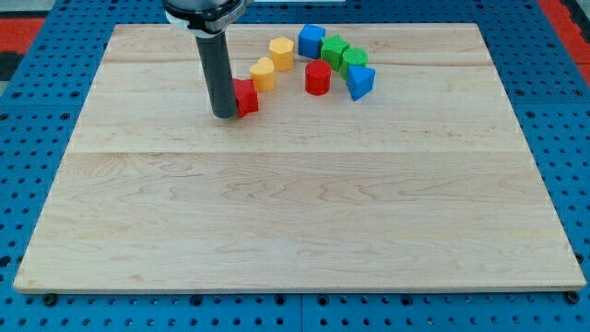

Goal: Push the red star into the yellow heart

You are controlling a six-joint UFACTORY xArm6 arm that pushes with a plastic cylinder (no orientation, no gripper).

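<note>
Tip (224,114) contact sits on the star's (246,97) left face, heart (263,74) just up-right — no gripper fitted. Risk: an off-centre push spins the star past the heart.

Pale blond wood grain runs across the surface (295,203), split by faint darker seams. Around it, a blue pegboard (28,166) dotted with dark holes, with red patches at the view's top corners. My tip (224,114) ends a dark grey, near-black rod. Bright red on the star (246,97), warm yellow on the heart (263,74), and yellow again on the hexagon (281,53). Red cylinder (318,77), blue cube (311,41), blue triangle (360,81), two green blocks (343,53).
</note>
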